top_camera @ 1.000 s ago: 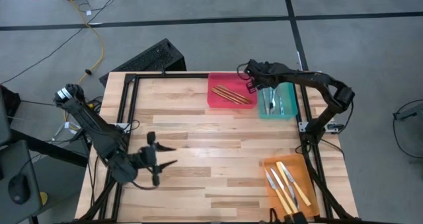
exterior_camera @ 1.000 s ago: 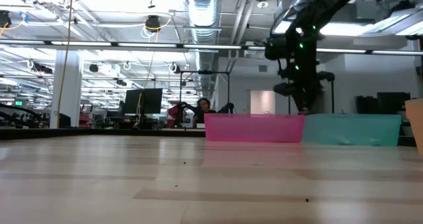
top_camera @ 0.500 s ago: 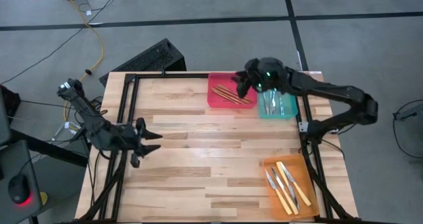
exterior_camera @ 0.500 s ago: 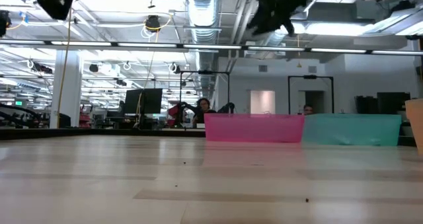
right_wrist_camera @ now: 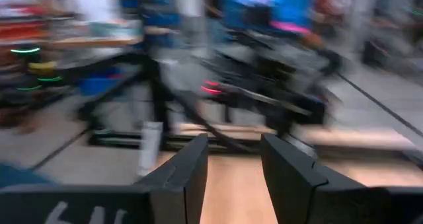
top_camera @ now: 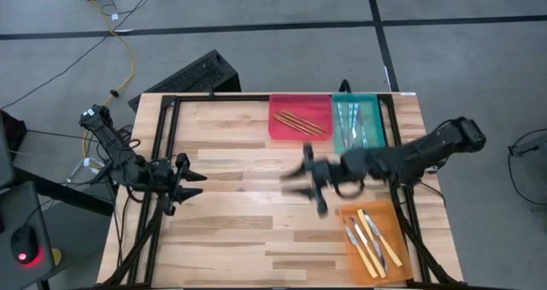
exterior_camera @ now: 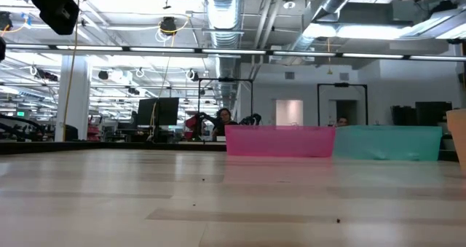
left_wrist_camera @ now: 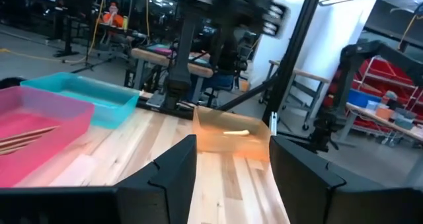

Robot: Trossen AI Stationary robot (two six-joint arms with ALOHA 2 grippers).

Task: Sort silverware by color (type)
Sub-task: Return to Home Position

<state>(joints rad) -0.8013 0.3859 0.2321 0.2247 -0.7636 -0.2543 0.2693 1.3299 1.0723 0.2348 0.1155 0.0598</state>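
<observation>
Thin tan wooden sticks (top_camera: pixel 299 122) lie in the red tray (top_camera: pixel 282 129). Light-blue-handled metal pieces (top_camera: pixel 355 129) lie in the teal tray (top_camera: pixel 372 145). Yellow-handled knives (top_camera: pixel 369 237) lie in the orange tray (top_camera: pixel 395 230). My left gripper (top_camera: pixel 195 185) is open above the table near its left edge and holds nothing; its dark fingers (left_wrist_camera: pixel 173 168) show in the left wrist view. My right gripper (top_camera: pixel 291 184) is blurred and open, above the table's middle, left of the orange tray, and holds nothing. Its fingers (right_wrist_camera: pixel 188 164) show apart in the right wrist view.
The red tray (exterior_camera: pixel 280 141) and teal tray (exterior_camera: pixel 386 143) stand side by side at the far edge; the orange tray sits at the near right corner. Bare wood (top_camera: pixel 239 230) spreads across the table's left and middle. A black frame (top_camera: pixel 162 136) runs along the left edge.
My right gripper has left the teal tray at the far edge, risen out of the low view and swung toward the near edge, to above the table's middle. My left gripper has drawn back toward the left edge and a little toward the far edge.
</observation>
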